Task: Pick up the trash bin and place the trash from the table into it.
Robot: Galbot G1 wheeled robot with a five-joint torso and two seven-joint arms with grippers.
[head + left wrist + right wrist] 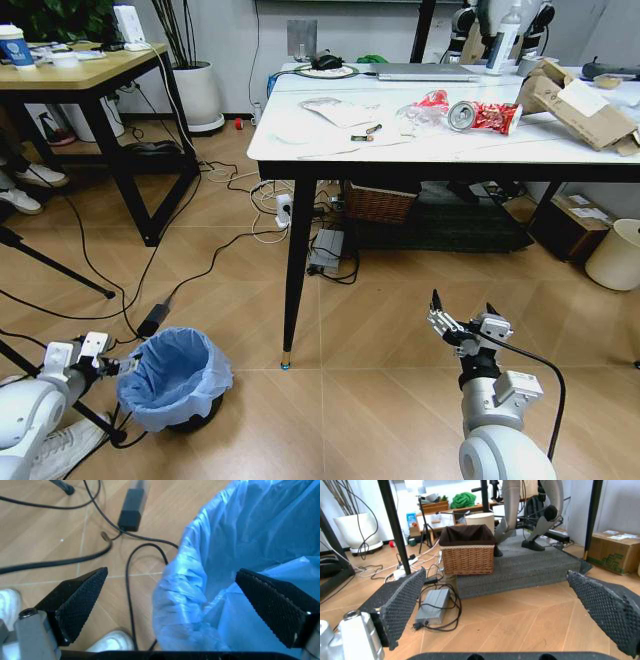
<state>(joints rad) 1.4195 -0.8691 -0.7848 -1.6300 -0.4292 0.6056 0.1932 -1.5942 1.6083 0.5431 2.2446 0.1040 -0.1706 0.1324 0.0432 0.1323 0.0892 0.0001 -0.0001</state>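
Trash bin (175, 378) liner crinkled glossy plastic; table (300, 140) smooth marble-look; floor (380, 330) wood.

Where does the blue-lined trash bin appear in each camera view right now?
Head view: trash bin on the floor at lower left, beside the left gripper.
Left wrist view: its blue rim sits between the open fingers.
Right wrist view: not in it.
Shared landmark: black power brick on the floor.

A light-blue crinkled bag lines the dark trash bin (175, 380); the bench (300, 140) is white; the snack wrapper (490, 117) is red.
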